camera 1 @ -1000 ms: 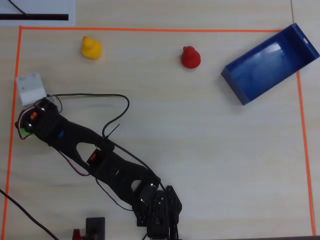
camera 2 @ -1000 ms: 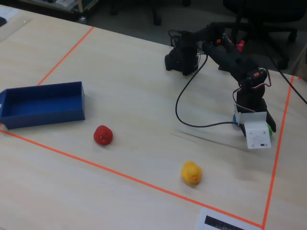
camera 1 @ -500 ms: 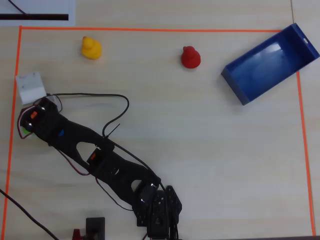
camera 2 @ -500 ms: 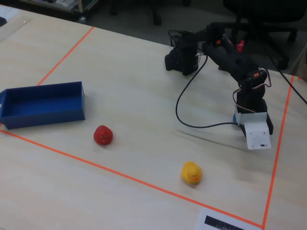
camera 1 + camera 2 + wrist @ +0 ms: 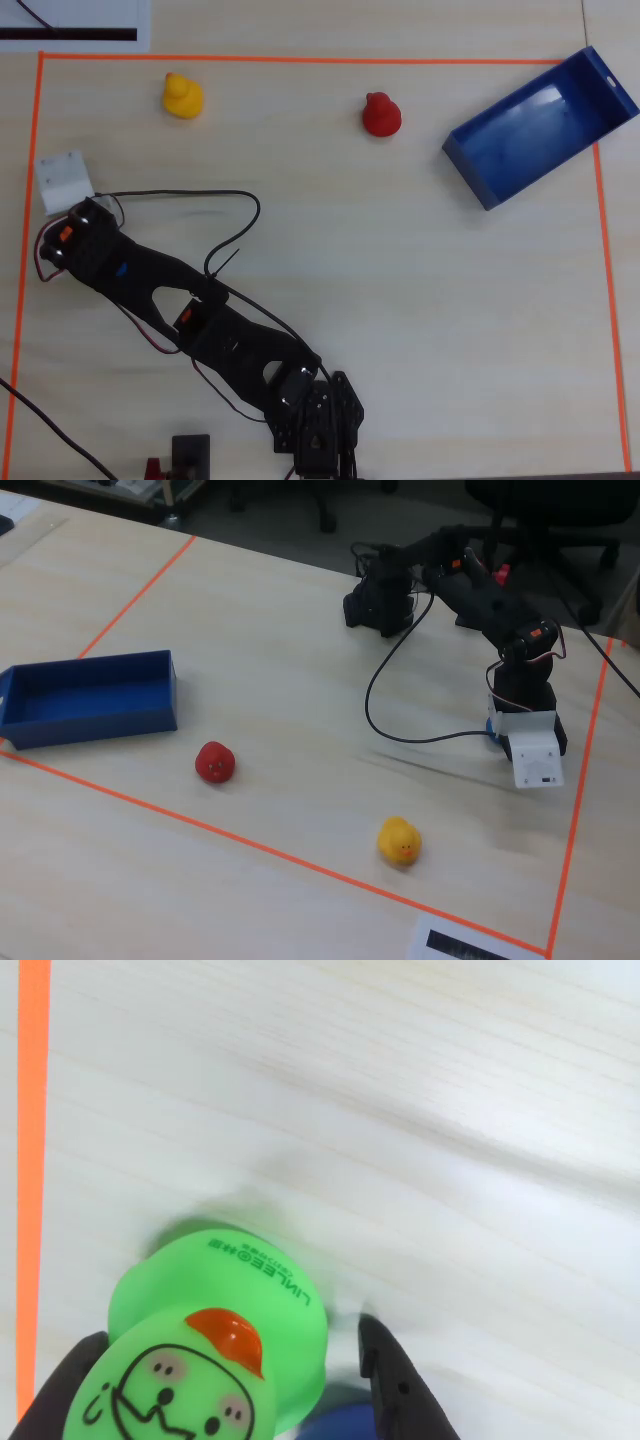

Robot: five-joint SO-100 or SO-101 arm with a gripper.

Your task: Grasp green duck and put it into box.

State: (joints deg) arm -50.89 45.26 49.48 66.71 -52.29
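Note:
The green duck (image 5: 215,1360) fills the bottom left of the wrist view, tilted so that its drawn face and red-orange beak point at the camera. My gripper (image 5: 225,1332) is still part open, closing around it: the left black finger (image 5: 65,1390) presses against its head and the right finger (image 5: 395,1385) stands close by its other side. Nothing green shows under the arm's tip (image 5: 55,255) in the overhead view or in the fixed view. The dark blue box (image 5: 540,130) lies open at the far right, far from the gripper, and shows in the fixed view at the left (image 5: 90,695).
A yellow duck (image 5: 182,96) and a red duck (image 5: 381,114) stand near the top tape line. Orange tape (image 5: 33,1160) runs just left of the gripper. Something blue (image 5: 335,1422) sits by the right finger. A black cable (image 5: 230,215) loops from the arm.
The green patch beside the gripper in the overhead and fixed views has vanished under the gripper. The white camera housing has shifted slightly. The other ducks and the box stay put.

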